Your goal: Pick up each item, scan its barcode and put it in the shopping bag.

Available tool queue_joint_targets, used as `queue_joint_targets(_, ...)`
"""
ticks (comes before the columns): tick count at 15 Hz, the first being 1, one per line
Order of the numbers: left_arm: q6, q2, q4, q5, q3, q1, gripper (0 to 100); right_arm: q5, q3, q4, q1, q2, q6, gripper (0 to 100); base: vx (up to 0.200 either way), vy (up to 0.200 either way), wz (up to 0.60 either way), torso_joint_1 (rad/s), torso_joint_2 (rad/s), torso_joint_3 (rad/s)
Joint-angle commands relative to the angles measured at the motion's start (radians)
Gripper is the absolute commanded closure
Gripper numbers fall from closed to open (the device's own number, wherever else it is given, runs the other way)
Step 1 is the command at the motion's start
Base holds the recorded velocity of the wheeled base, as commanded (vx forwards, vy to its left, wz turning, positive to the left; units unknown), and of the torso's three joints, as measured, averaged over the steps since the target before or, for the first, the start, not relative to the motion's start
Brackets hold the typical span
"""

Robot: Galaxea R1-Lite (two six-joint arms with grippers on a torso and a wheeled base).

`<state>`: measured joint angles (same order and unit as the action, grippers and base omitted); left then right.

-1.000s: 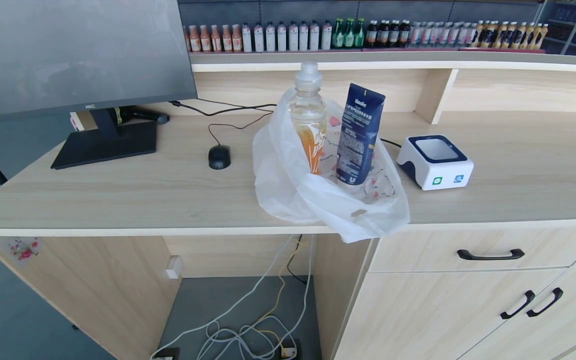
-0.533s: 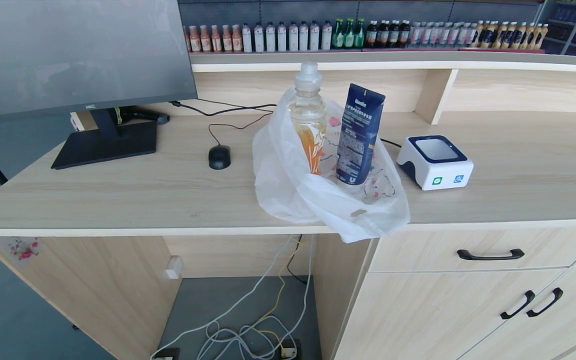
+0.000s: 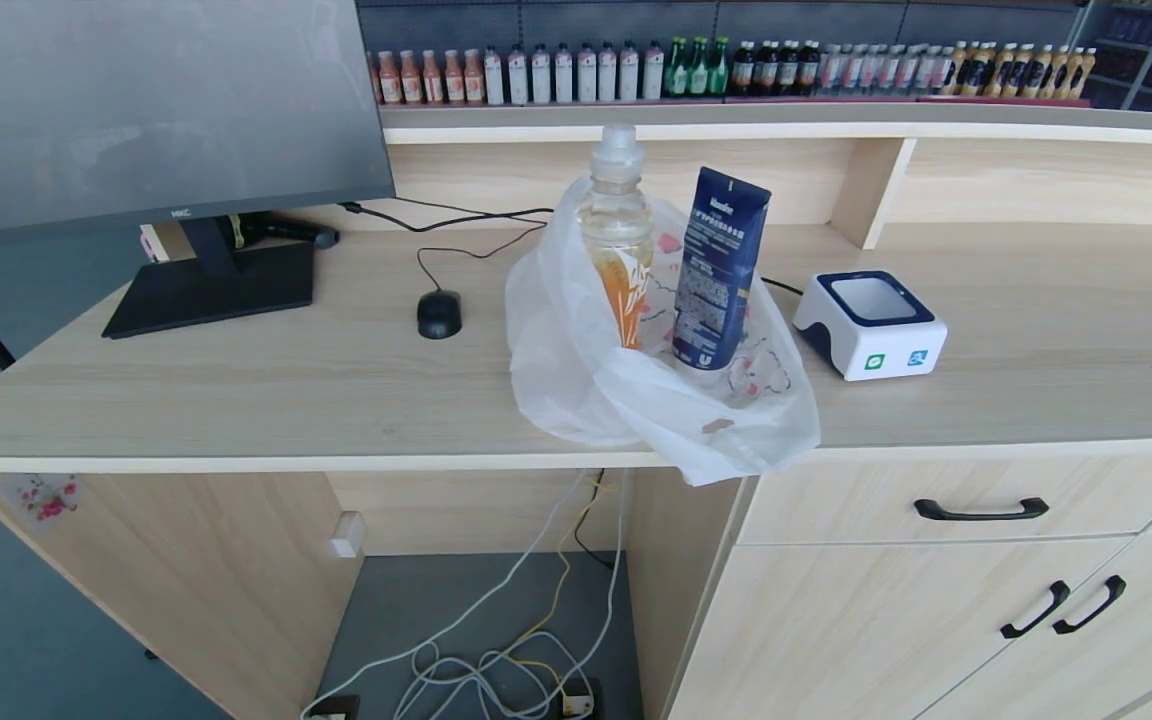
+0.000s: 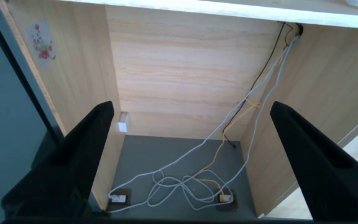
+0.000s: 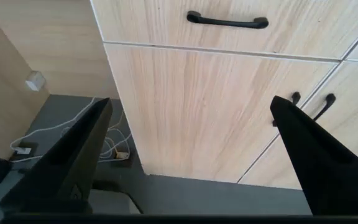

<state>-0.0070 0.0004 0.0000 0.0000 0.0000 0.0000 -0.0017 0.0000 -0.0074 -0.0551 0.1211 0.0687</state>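
Observation:
A translucent white shopping bag [image 3: 636, 390] sits on the wooden counter [image 3: 236, 390], its lip hanging over the front edge. Inside it stand a clear bottle with an orange label [image 3: 617, 235] and a dark blue pouch [image 3: 719, 270], both upright. A white and navy barcode scanner [image 3: 869, 323] rests just right of the bag. My left gripper [image 4: 188, 158] hangs at about counter height, open, facing the cable-strewn recess under the counter. My right gripper [image 5: 191, 155] is low and open, facing the drawer and cupboard fronts.
A monitor [image 3: 151, 105] on a black stand occupies the counter's left rear, with a black mouse [image 3: 438, 313] and its cable beside it. A raised shelf ledge [image 3: 836, 130] runs behind. Drawers with black handles [image 3: 981, 511] lie below right; loose cables [image 3: 496, 660] lie on the floor.

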Motion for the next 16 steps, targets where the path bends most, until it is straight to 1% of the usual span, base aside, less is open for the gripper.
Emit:
queue_joint_targets(1, 0.001, 0.0, 0.0, 0.0, 0.0, 0.0, 0, 0.002, 0.0, -0.002, 0.021, -0.049, 0.013, 0, 0.0, 0.0, 0.0, 0.0, 0.0, 0.0)
queue_joint_targets(3, -0.001, 0.0, 0.0, 0.0, 0.0, 0.0, 0, 0.003, 0.0, -0.002, 0.023, -0.051, 0.013, 0, 0.0, 0.0, 0.0, 0.0, 0.0, 0.0)
queue_joint_targets(6, 0.004, 0.0, 0.0, 0.0, 0.0, 0.0, 0, 0.002, 0.0, -0.002, 0.021, -0.051, 0.011, 0, -0.2, 0.0, 0.0, 0.007, 0.0, -0.004)
queue_joint_targets(8, 0.005, 0.0, 0.0, 0.0, 0.0, 0.0, 0, 0.002, 0.0, 0.0, 0.021, -0.052, 0.008, 0, 0.0, 0.0, 0.0, 0.0, 0.0, 0.0)
queue_joint_targets(9, -0.002, 0.0, 0.0, 0.0, 0.0, 0.0, 0, 0.002, 0.0, 0.0, 0.021, -0.051, -0.009, 0, 0.0, 0.0, 0.0, 0.0, 0.0, 0.0)
queue_joint_targets(11, -0.005, 0.0, 0.002, 0.0, 0.0, 0.0, 0, 0.002, 0.0, 0.001, 0.029, -0.06, -0.055, 0, 0.0, -0.2, 0.0, 0.007, 0.01, -0.002)
queue_joint_targets(12, -0.005, 0.0, 0.002, 0.0, 0.0, 0.0, 0, 0.002, 0.0, 0.001, 0.052, -0.115, -0.067, 0, 0.0, -0.2, 0.0, 0.002, 0.0, 0.002)
queue_joint_targets(16, -0.01, 0.0, 0.0, 0.0, 0.0, 0.0, 0, 0.0, 0.0, 0.001, 0.055, -0.121, -0.069, 0, 0.0, -0.2, 0.0, 0.003, 0.01, 0.0)
